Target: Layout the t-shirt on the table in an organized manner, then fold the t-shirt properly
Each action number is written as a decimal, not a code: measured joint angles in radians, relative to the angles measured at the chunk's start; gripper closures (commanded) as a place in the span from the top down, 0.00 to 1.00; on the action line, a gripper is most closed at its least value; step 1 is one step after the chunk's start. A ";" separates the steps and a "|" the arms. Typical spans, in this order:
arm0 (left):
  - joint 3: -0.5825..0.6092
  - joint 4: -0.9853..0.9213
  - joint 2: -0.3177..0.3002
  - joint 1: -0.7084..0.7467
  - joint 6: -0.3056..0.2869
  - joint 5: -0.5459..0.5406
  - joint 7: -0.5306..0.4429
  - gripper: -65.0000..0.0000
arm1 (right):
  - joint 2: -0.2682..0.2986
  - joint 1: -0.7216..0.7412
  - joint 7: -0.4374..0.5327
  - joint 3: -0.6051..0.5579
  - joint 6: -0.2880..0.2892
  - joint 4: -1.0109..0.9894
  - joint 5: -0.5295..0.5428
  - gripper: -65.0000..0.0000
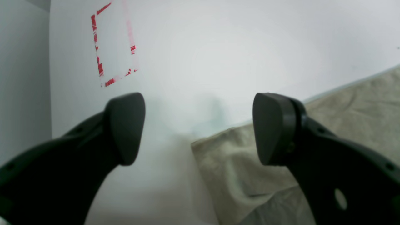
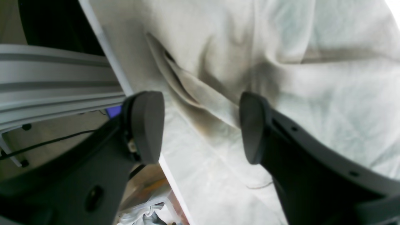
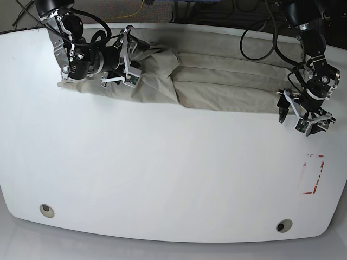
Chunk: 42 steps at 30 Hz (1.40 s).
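The t-shirt [image 3: 217, 81] lies as a long crumpled strip along the far edge of the table [image 3: 162, 179], bunched thicker toward the right-arm end; it is not yet spread flat, so my read is that the layout step is in hand and folding has not begun. The 2 arms sit at opposite ends of the strip, which suits pulling the cloth out lengthwise. The right gripper [image 2: 200, 125] hangs well above the wrinkled fabric near the table's edge, wrist bent down and inward, jaws parted above a raised fold with nothing pinched between them. The left gripper [image 1: 198, 128] hovers beside the other end, forearm reaching down from above, jaws spread wide and empty; one corner of the shirt lies just under and between the pads. The red tape rectangle [image 3: 314, 174] sits on bare table near this arm, apart from the cloth. 2 grommet holes [image 3: 46, 209] mark the near edge.
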 measured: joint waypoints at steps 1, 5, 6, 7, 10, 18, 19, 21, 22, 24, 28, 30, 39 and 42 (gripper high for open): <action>0.000 0.000 0.000 0.000 0.000 0.000 0.001 0.79 | 0.001 0.001 0.000 0.000 0.000 0.000 0.000 0.56; 0.000 0.000 -0.001 0.000 0.000 0.001 0.001 0.79 | 0.006 0.006 0.002 0.000 0.000 0.000 -0.008 0.56; 0.000 0.000 -0.001 0.000 0.000 0.000 0.001 0.79 | 0.005 0.008 0.003 0.000 0.000 0.002 -0.027 0.56; 0.000 0.000 0.000 -0.002 0.000 0.000 0.000 0.79 | 0.004 0.010 0.002 0.000 0.000 0.002 -0.058 0.56; 0.000 0.000 0.000 -0.003 0.000 -0.001 0.000 0.79 | -0.014 0.012 0.000 0.003 0.000 0.002 -0.135 0.56; 0.000 0.000 -0.001 -0.003 0.000 0.000 0.001 0.79 | -0.078 -0.007 0.006 -0.002 0.000 0.003 -0.209 0.56; 0.000 0.000 -0.001 -0.003 0.000 0.000 0.000 0.79 | -0.079 -0.010 0.004 -0.002 0.000 0.003 -0.211 0.56; 0.000 0.000 -0.001 -0.003 0.000 0.000 0.000 0.79 | -0.077 -0.013 0.003 -0.002 0.000 0.003 -0.210 0.56; 0.000 0.000 0.000 -0.003 0.000 0.000 0.000 0.79 | -0.075 -0.013 0.002 -0.002 0.000 0.003 -0.210 0.56; 0.000 0.000 0.000 -0.003 0.000 0.000 0.000 0.79 | -0.074 -0.013 0.000 -0.002 0.000 0.006 -0.211 0.56; 0.000 0.000 -0.001 -0.003 0.000 0.000 0.001 0.79 | -0.076 -0.014 0.003 -0.002 0.000 0.015 -0.210 0.48; 0.000 0.000 -0.001 -0.003 0.000 0.000 0.001 0.79 | -0.077 -0.016 0.003 -0.002 0.000 0.015 -0.210 0.40; 0.000 0.000 -0.001 -0.003 0.000 0.000 0.001 0.79 | -0.075 -0.017 0.002 -0.002 0.000 0.015 -0.211 0.15; 0.000 0.000 -0.001 -0.003 0.000 0.000 0.000 0.79 | -0.075 -0.023 0.004 -0.002 0.000 0.016 -0.211 0.11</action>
